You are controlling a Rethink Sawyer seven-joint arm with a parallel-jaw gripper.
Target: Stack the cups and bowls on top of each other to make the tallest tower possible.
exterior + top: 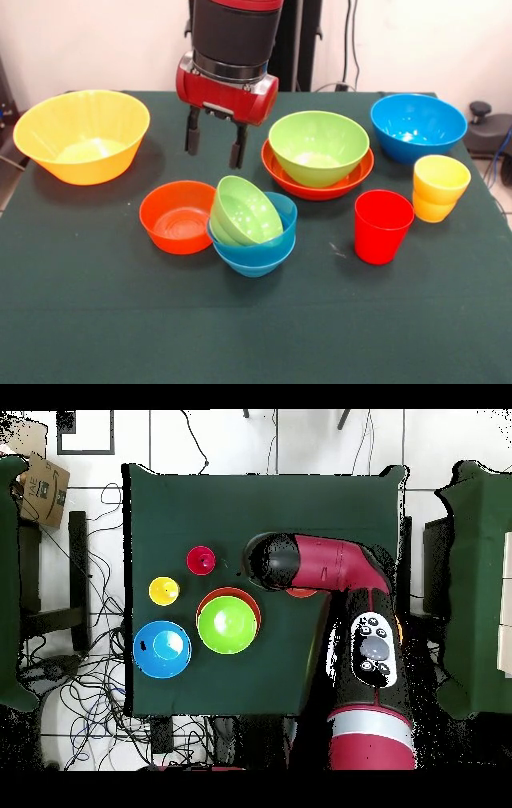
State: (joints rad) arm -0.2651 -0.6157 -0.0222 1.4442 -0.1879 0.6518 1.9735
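Front view: the gripper (pixel 215 146) hangs above the green cloth, its two black fingers spread apart with nothing between them. Take the red cup (pixel 382 226) as the landmark. It stands upright, alone. Just right of it and slightly farther back is the yellow cup (pixel 439 187). To its left is a small pile: a green bowl (pixel 244 210) tilted on its side in nested blue bowls (pixel 256 245), touching an orange bowl (pixel 177 217) further left. Behind the red cup a big green bowl (pixel 319 147) sits in a shallow red-orange bowl (pixel 308 184). Far back right is a blue bowl (pixel 418 127); far left, a big yellow bowl (pixel 82 135).

Overhead view: the arm (pixel 330 569) covers the gripper and the pile. The red cup (pixel 201 561) stands beside the yellow cup (pixel 164 591), with the green bowl (pixel 228 625) and blue bowl (pixel 162 649) below them.
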